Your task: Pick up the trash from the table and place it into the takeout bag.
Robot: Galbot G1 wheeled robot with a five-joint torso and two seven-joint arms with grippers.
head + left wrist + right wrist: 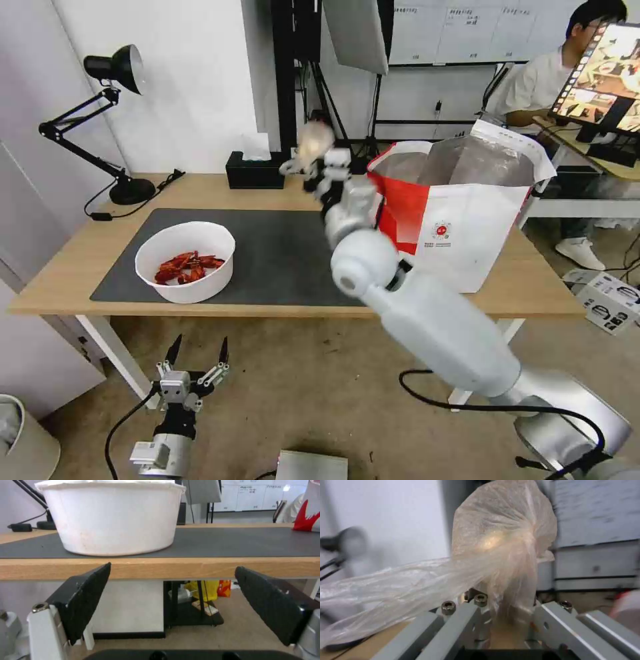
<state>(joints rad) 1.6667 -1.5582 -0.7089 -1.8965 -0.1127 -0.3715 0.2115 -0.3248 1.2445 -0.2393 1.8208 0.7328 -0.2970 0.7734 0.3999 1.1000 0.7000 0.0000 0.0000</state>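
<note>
My right gripper (313,159) is raised above the back of the table (63,270), just left of the takeout bag (460,233). It is shut on a small knotted clear bag with a beige lump (315,141). In the right wrist view this clear bag (503,542) stands up between the grey fingers (431,630), its loose end trailing sideways. A white round bowl of red crayfish shells (193,288) sits on the dark grey mat (280,257) near the front edge. My left gripper (198,350) hangs open below the table's front edge, level with the edge beneath the bowl (115,517).
A black desk lamp (113,67) and a black tissue box (253,172) stand along the back of the table. The takeout bag stands open at the right end, its foil lining showing. A cardboard box (610,300) lies on the floor to the right.
</note>
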